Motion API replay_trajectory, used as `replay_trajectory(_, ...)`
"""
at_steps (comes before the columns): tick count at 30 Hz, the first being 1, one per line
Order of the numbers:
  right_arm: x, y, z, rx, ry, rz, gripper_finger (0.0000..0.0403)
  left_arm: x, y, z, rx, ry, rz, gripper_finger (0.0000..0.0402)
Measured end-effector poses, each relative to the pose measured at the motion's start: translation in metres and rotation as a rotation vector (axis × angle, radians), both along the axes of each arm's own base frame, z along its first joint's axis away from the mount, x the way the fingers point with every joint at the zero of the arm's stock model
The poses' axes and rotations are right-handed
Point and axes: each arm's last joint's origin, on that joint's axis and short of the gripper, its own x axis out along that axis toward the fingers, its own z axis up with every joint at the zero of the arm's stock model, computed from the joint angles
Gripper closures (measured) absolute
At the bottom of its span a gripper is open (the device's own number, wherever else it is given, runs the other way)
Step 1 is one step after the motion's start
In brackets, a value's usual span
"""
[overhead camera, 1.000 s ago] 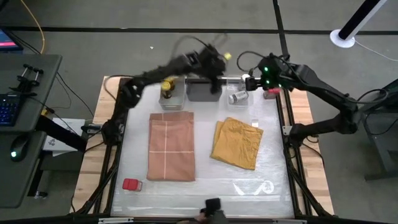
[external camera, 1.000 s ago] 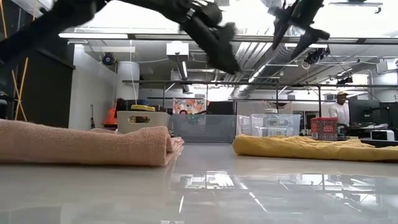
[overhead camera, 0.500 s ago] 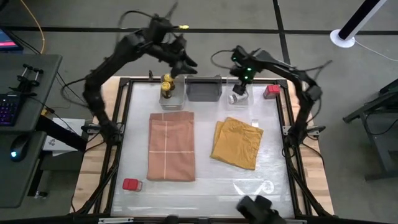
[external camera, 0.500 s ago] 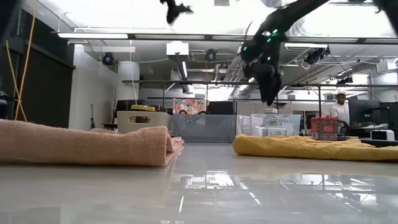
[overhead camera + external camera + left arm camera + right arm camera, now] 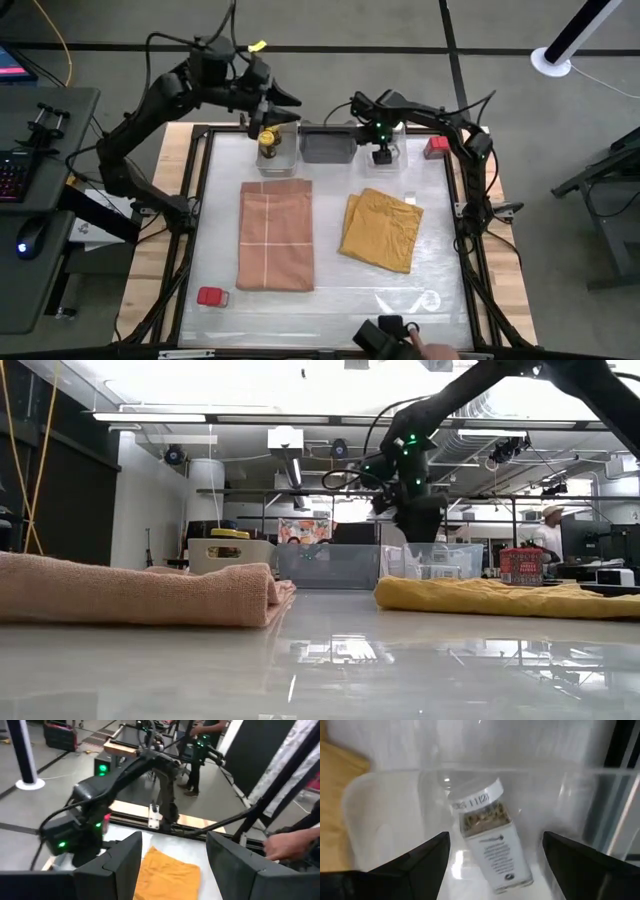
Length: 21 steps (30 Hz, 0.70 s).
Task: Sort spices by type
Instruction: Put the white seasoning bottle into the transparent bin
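Observation:
A clear shaker with a white top (image 5: 492,845) lies on its side in a clear bin (image 5: 385,160) at the table's far edge. My right gripper (image 5: 495,870) hangs open right above it, pointing down, one finger on either side and apart from it. My left gripper (image 5: 278,98) is open with nothing in it, raised above the far left corner. Below it, yellow-lidded dark jars (image 5: 268,138) stand in a pale bin. One red tin (image 5: 436,147) sits at the far right, another (image 5: 211,296) near the front left.
A grey bin (image 5: 328,146) stands between the jar bin and the clear bin. A folded pink cloth (image 5: 275,236) and a mustard cloth (image 5: 382,229) lie mid-table. A person's hand (image 5: 432,351) and a dark object (image 5: 385,335) are at the near edge.
My left gripper has risen and swung from over the grey bin toward the table's far left corner. My right gripper has come down over the clear bin, rolling about as it sank, and now stands just above the lying shaker. The shaker has kept its place.

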Motion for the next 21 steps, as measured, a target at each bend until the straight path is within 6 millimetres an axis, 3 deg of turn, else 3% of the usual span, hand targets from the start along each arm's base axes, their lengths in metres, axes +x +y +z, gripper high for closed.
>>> replay_trajectory(14,-0.004,0.015,-0.045,0.005,0.036,0.109,0.0087,-0.013,-0.01,0.008,-0.013,-0.016,-0.009,0.0197)
replay_trajectory(21,0.005,0.021,-0.054,-0.064,0.01,0.147,0.0103,-0.012,-0.01,0.007,-0.014,-0.015,-0.009,0.0197)
